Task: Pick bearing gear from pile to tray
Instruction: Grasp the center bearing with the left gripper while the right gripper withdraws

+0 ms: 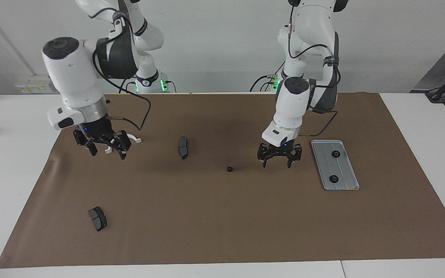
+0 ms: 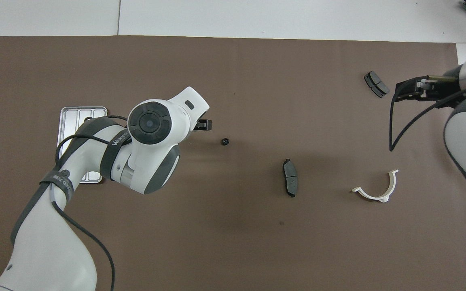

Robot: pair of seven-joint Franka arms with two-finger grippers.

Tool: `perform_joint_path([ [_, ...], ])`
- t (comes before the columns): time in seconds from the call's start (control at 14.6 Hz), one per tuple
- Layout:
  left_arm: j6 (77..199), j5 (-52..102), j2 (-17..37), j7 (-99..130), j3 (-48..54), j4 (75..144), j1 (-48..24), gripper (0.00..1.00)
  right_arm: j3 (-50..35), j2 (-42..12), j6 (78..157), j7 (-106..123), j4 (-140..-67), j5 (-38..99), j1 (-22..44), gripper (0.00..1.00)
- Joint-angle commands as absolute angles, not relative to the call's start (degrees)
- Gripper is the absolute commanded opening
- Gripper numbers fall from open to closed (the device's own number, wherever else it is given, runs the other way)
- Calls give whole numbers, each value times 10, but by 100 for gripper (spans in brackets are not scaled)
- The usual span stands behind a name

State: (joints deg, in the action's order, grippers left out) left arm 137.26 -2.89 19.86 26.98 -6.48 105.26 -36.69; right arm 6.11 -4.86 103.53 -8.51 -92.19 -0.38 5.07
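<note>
One small black ring (image 1: 229, 169) lies loose on the brown mat (image 1: 222, 216), mid-table. Two more rings (image 1: 336, 154) sit in the tray (image 1: 352, 184) toward the left arm's end. Left gripper (image 1: 277, 161) hangs between ring and tray, fingers spread, empty. Brake pad (image 1: 183, 147) and white bracket (image 2: 377, 188) toward the right arm's end. Right gripper (image 1: 106, 151) high up near a brake pad, wide, empty.
</note>
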Motion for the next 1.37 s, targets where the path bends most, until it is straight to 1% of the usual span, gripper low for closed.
perform_joint_path([
  [0.0, 1352, -23, 236, 307, -76, 1011, -402, 100, 84, -9, 985, -41, -935, 11, 51, 100],
  [0.14, 1353, -22, 287, 336, -76, 957, -417, 100, 87, 9, 949, -26, -932, 4, 35, 100],
  [0.21, 1357, -23, 289, 342, -74, 952, -417, 97, 87, 16, 929, -27, -932, 1, 33, 100],
  [0.27, 1362, -22, 290, 342, -72, 956, -417, 93, 87, 18, 915, -28, -933, -1, 33, 100],
  [0.41, 1386, -21, 290, 341, -71, 977, -424, 92, 87, 30, 906, -29, -941, -3, 33, 100],
  [0.48, 1390, -20, 288, 340, -70, 986, -425, 86, 87, 30, 902, -32, -943, -3, 33, 100],
  [0.55, 1400, -19, 287, 339, -70, 992, -425, 83, 87, 31, 902, -34, -943, -3, 33, 100],
  [0.76, 1412, -19, 284, 341, -69, 1012, -430, 83, 87, 31, 901, -35, -943, 2, 33, 100],
  [0.96, 1436, -11, 279, 342, -69, 1034, -438, 75, 83, 33, 914, -50, -944, -5, 43, 100],
  [1.1, 1447, -11, 278, 344, -68, 1038, -440, 75, 74, 32, 928, -53, -945, -10, 43, 100],
  [1.17, 1447, -11, 276, 344, -69, 1041, -443, 71, 70, 32, 927, -52, -945, -11, 43, 100],
  [1.3, 1444, -11, 275, 357, -69, 1041, -444, 57, 62, 33, 919, -54, -944, -14, 43, 100],
])
